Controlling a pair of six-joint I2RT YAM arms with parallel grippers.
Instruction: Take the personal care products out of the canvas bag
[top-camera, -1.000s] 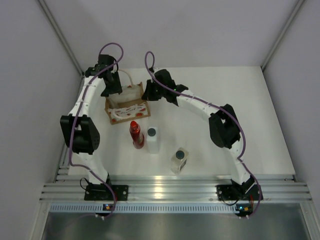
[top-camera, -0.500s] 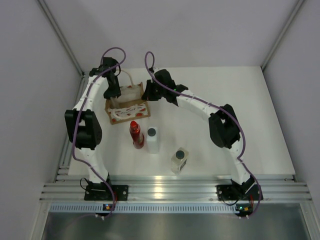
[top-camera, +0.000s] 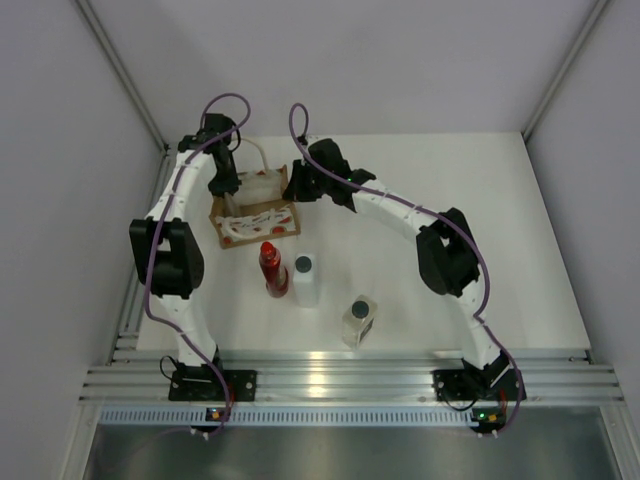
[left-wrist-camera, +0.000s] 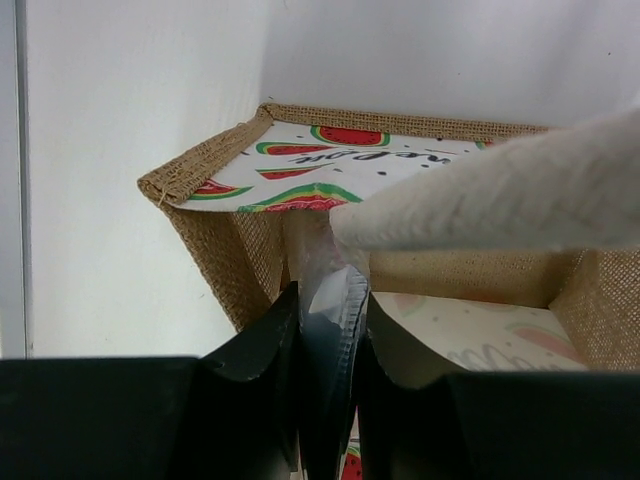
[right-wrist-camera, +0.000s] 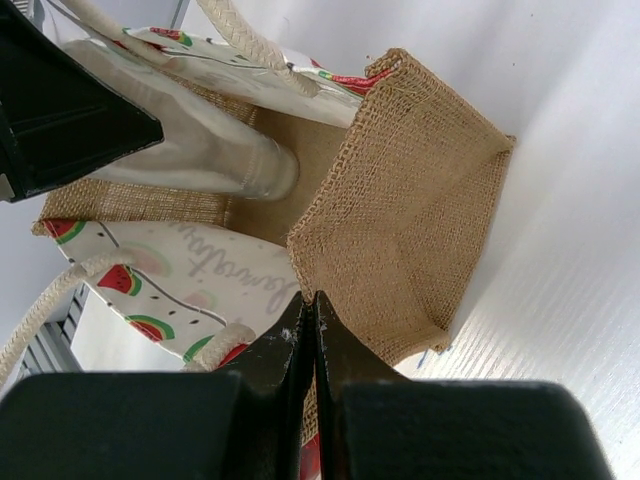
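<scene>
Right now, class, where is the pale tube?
In the top view the tube sits inside the bag, far left on the table, pinched by the left gripper, beyond the red bottle.

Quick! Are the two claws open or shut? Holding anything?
Left gripper: closed on the pale translucent tube inside the canvas bag.
Right gripper: closed, pinching the canvas bag's wall.

Illegible cursive on canvas bag (right-wrist-camera: 400, 200)

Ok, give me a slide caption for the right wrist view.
Right jaws pinch the bag rim while left jaws clamp the pale tube inside it.
</scene>
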